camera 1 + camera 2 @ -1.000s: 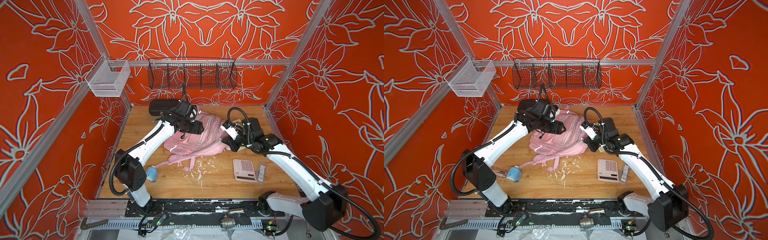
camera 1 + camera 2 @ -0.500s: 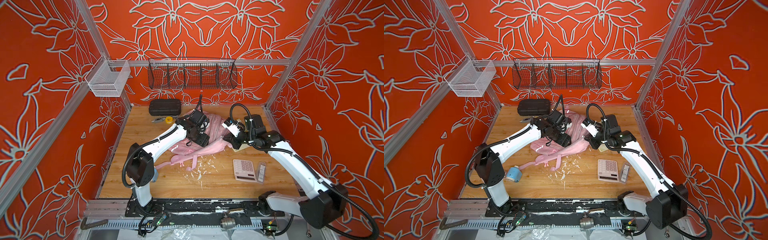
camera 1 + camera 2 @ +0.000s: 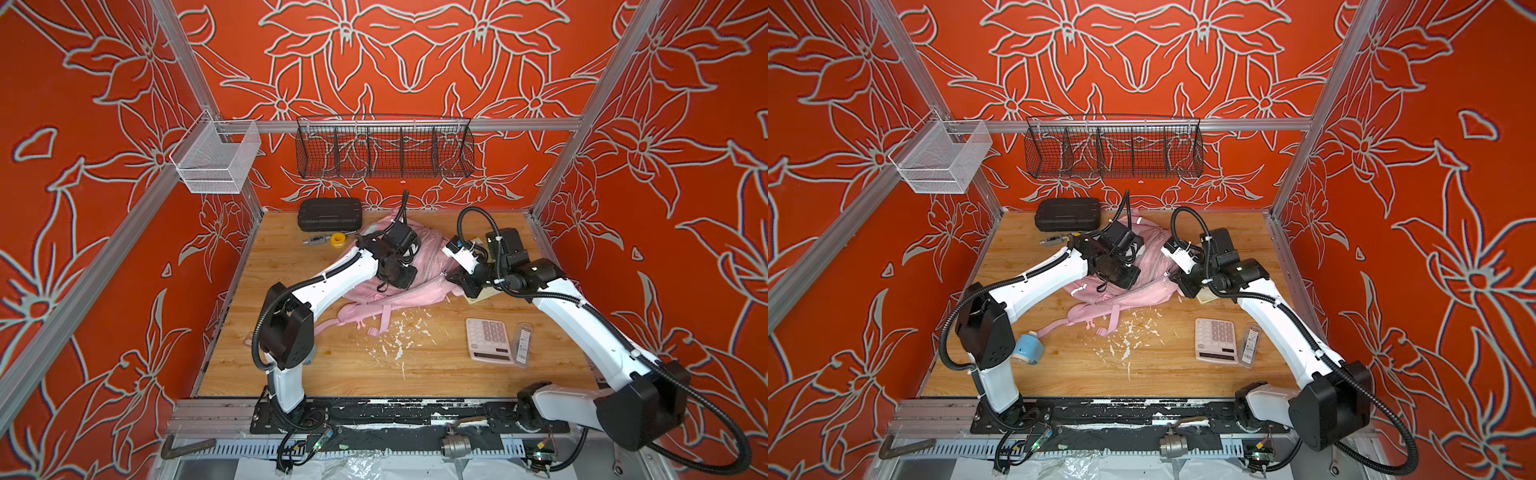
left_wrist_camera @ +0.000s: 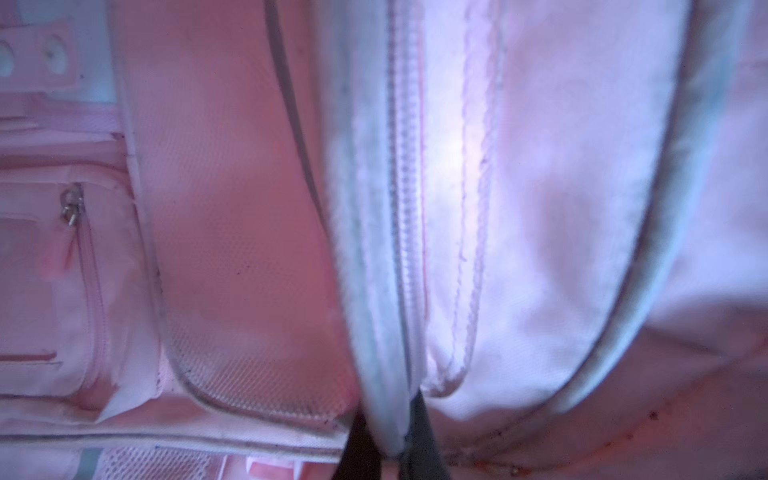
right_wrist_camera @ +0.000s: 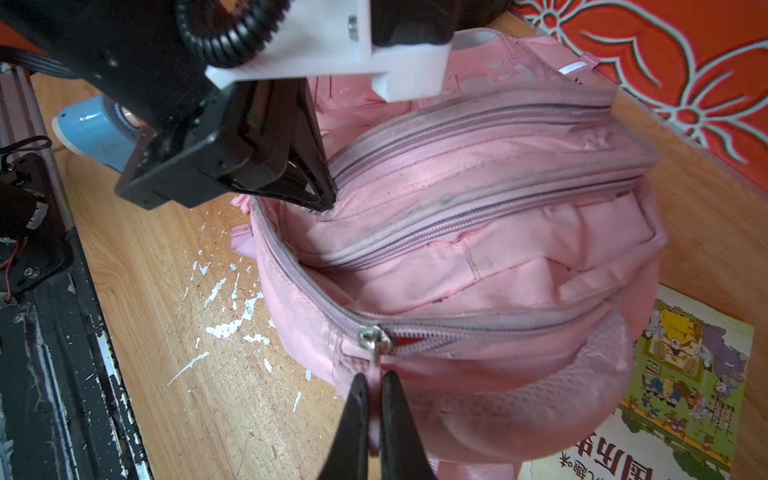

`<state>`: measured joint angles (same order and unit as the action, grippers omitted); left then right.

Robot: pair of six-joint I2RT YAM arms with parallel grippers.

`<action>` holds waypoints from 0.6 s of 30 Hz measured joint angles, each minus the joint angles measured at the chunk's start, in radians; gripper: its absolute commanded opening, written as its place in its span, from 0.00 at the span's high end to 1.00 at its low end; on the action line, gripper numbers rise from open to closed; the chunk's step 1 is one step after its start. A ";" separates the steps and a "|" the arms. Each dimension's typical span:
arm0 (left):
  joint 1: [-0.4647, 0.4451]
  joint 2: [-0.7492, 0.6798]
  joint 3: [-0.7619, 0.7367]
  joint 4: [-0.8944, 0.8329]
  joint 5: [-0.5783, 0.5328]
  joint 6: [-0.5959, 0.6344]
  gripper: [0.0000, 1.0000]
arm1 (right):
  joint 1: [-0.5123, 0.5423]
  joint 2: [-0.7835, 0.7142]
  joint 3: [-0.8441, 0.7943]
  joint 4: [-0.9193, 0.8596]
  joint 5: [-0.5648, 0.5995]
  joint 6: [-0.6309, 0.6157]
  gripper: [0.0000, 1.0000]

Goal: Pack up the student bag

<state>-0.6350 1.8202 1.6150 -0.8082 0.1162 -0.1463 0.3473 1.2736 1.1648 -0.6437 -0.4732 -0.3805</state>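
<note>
The student bag (image 3: 432, 291) lies slumped mid-counter, toward the far side. It is soft pale-pink woven fabric, with grubby grey-white zip trims curving round an open mouth and puckered lining inside. The left hand (image 5: 326, 201), its black wedge fingers together, pinches the mouth's rim on the left; its own wrist view is blurred. The right hand (image 5: 374, 399) is clamped on the pink tab below the metal slider (image 5: 374, 336). The bag half hides a glossy picture book (image 5: 690, 374) on the white-flecked wooden counter (image 3: 415, 374).
</note>
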 measured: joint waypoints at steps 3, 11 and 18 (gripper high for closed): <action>0.001 -0.061 -0.057 0.026 0.037 -0.068 1.00 | -0.014 0.021 0.036 -0.012 0.004 -0.017 1.00; 0.001 -0.179 -0.130 0.115 0.130 -0.279 1.00 | -0.052 0.091 0.159 -0.022 0.019 -0.077 1.00; 0.019 -0.163 -0.132 0.183 0.181 -0.432 1.00 | -0.060 0.118 0.183 -0.035 0.047 -0.097 1.00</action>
<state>-0.6159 1.6573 1.4830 -0.6247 0.2974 -0.5781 0.2874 1.3914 1.3479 -0.6792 -0.4267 -0.4774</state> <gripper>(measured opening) 0.068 0.082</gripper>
